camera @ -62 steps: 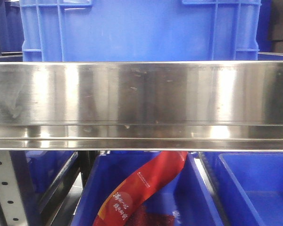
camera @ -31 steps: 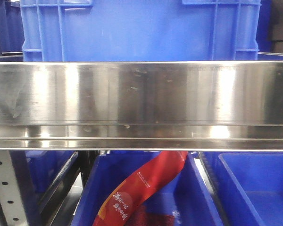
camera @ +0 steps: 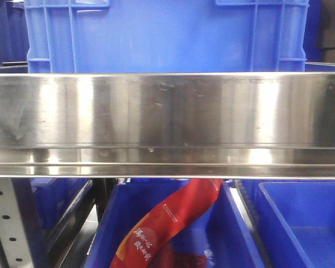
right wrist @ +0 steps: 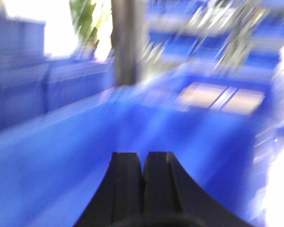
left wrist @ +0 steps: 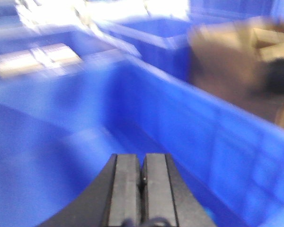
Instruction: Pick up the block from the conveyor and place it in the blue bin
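Both black grippers, left (left wrist: 142,177) and right (right wrist: 143,182), hang over the large blue plastic bin (left wrist: 217,137) with fingers pressed together on nothing, seemingly awaiting a block.

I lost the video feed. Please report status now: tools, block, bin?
Left tool shut, empty, over blue bin. Right tool shut, empty. No block or conveyor visible.
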